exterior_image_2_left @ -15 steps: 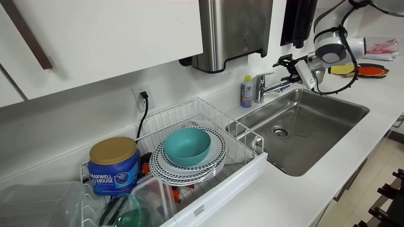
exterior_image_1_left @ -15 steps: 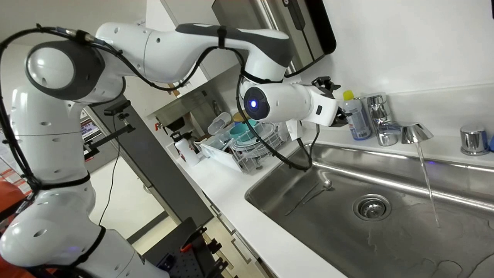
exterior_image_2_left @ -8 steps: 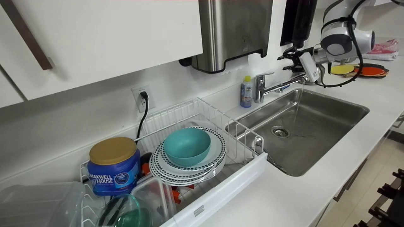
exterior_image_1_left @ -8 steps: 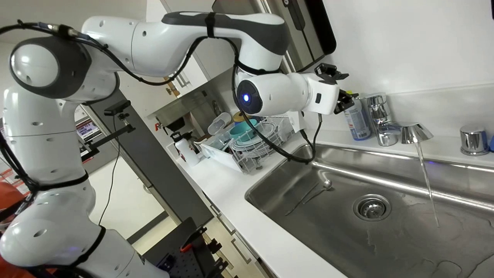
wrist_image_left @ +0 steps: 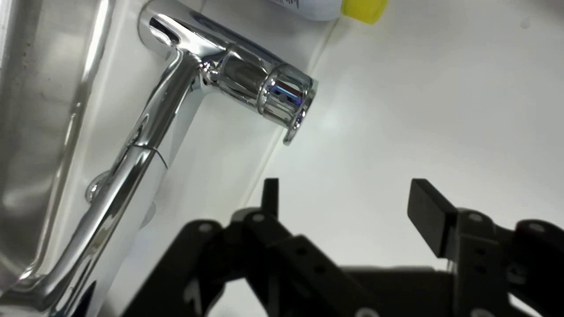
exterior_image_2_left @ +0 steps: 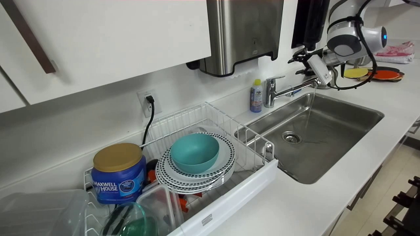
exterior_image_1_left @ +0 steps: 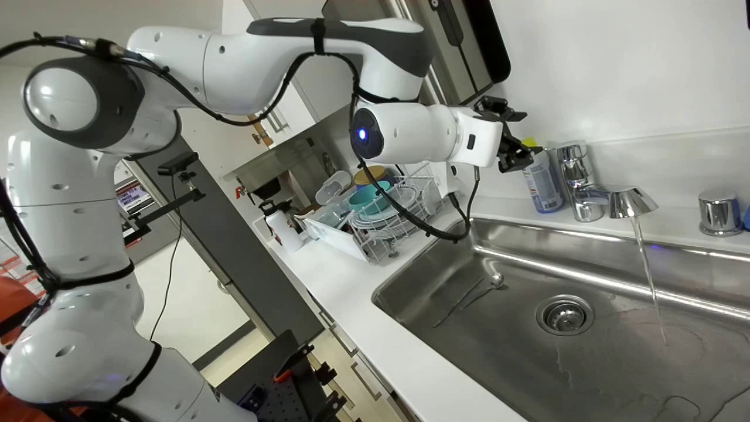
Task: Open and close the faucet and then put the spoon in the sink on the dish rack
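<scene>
Wrist view: the gripper [wrist_image_left: 346, 200] stands wide, nothing between its 2 fingers [wrist_image_left: 425, 215]. The faucet [wrist_image_left: 176, 88] lies to the upper left, its lever [wrist_image_left: 300, 115] near the closer fingertip but not touching. We judge closing the faucet to be the step in hand. Risk: the lever is thin and outside the gap, so a sideways push might only swivel it, or swing the spout [wrist_image_left: 126, 180], and leave it running. The yellow-capped can [wrist_image_left: 326, 11] sits just beside the faucet body; a broad sweep could topple it.

In an exterior view: water [exterior_image_1_left: 647, 269] runs from the faucet into the sink [exterior_image_1_left: 504, 357], so closing is not yet done. The spoon [exterior_image_1_left: 497, 281] lies on the sink floor, apart from the drain [exterior_image_1_left: 565, 315] (a 2nd thin line beside it: handle or reflection, we cannot tell). Flat on partly wet steel, it may skid under a shallow pinch.

In an exterior view: the dish rack [exterior_image_2_left: 233, 198] stands on the counter [exterior_image_2_left: 279, 203] beside the sink, crowded by stacked plates [exterior_image_2_left: 197, 182] and a teal bowl [exterior_image_2_left: 194, 152]. A spoon released on them would probably slide off; dropped on bare wires, it could slip through.
</scene>
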